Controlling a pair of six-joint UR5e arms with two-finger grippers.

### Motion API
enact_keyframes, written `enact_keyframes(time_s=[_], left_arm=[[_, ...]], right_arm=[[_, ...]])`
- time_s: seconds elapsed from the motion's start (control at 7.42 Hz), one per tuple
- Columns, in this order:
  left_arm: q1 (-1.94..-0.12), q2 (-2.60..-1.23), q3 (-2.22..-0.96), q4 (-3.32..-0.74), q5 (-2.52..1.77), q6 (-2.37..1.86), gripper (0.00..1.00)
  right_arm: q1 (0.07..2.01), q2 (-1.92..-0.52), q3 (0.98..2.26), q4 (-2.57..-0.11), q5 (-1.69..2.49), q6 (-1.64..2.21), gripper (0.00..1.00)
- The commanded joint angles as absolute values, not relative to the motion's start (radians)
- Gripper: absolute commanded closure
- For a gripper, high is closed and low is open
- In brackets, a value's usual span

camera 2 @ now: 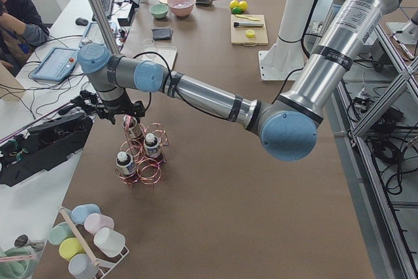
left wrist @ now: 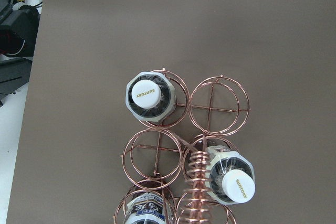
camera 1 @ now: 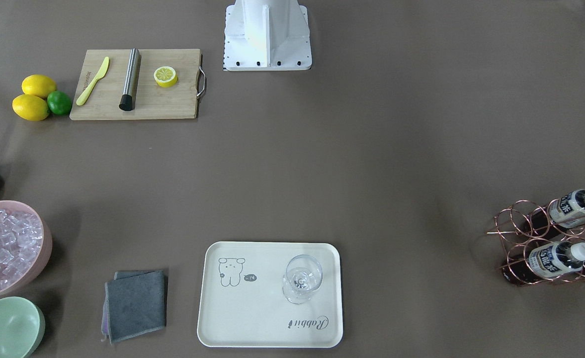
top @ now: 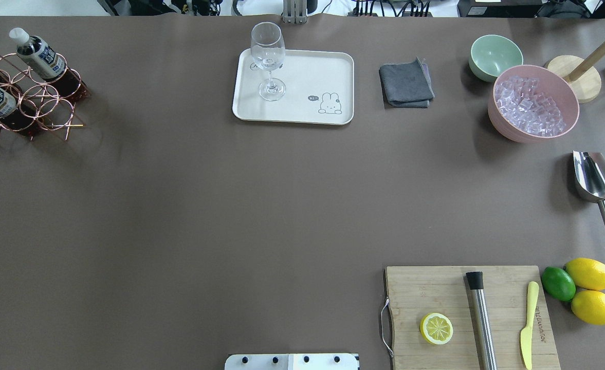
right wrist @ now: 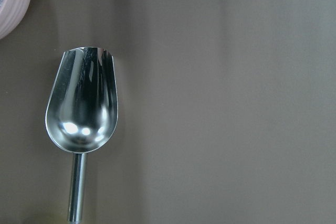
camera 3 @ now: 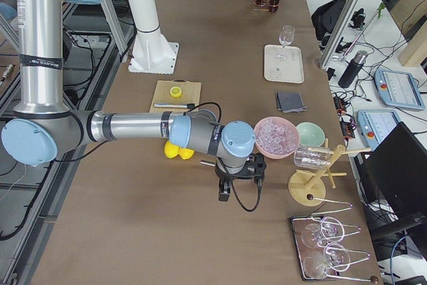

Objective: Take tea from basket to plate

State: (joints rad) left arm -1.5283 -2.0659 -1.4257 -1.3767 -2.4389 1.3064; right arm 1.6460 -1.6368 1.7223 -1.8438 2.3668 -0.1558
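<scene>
Close to the robot, on its right, a wooden board (top: 420, 288) lies on the brown worktop (top: 204, 216). On the board are half a lemon (top: 436, 329), a metal stick (top: 482, 318) and a yellow knife (top: 527, 329). Just beside the board sit two lemons (top: 589, 273) and a lime (top: 558, 283), all touching.

Farther out lies a shiny scoop (top: 592, 177). The right claw (camera 3: 227, 188) hangs over it. I cannot tell if that claw is wide or narrow.

At the far edge are a pink bowl (top: 497, 118) full of ice, a green bowl (top: 495, 56), a grey cloth (top: 405, 85) and the plate (top: 302, 110). A wine glass (top: 269, 61) stands up on the plate.

In the far left corner, well apart from the plate, stands the basket (top: 40, 97). Three tea bottles (left wrist: 146, 93) stand in its rings, caps up. The left claw (camera 2: 110, 110) hangs just above them. I cannot tell if it is wide or narrow.
</scene>
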Motion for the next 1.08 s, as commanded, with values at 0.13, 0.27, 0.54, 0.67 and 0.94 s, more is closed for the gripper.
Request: enact_keyframes(time_s=[0.13,0.27,0.54,0.67,0.94], left_arm=[[-1.523,-2.049,-1.422,-1.407,-2.437,1.305,0.11],[-1.523,-2.049,-1.424,-1.405,-2.437,1.302,0.11],[-1.523,-2.049,-1.427,-1.405,-2.437,1.301,0.11],[-1.523,-2.048,-1.428,-1.405,-2.439,1.301,0.11],[-1.520,-2.046,-1.428,-1.408,-2.439,1.304,0.28]], right_arm=[[1.644,-1.635,1.723,-1.844,2.367,-0.156,0.00],[1.644,-1.637,1.723,-1.842,2.367,-0.156,0.00],[1.640,-1.635,1.723,-1.844,2.367,-0.155,0.00],[1.640,-1.637,1.721,-1.844,2.367,-0.155,0.00],[1.638,-1.635,1.721,-1.844,2.367,-0.155,0.00]])
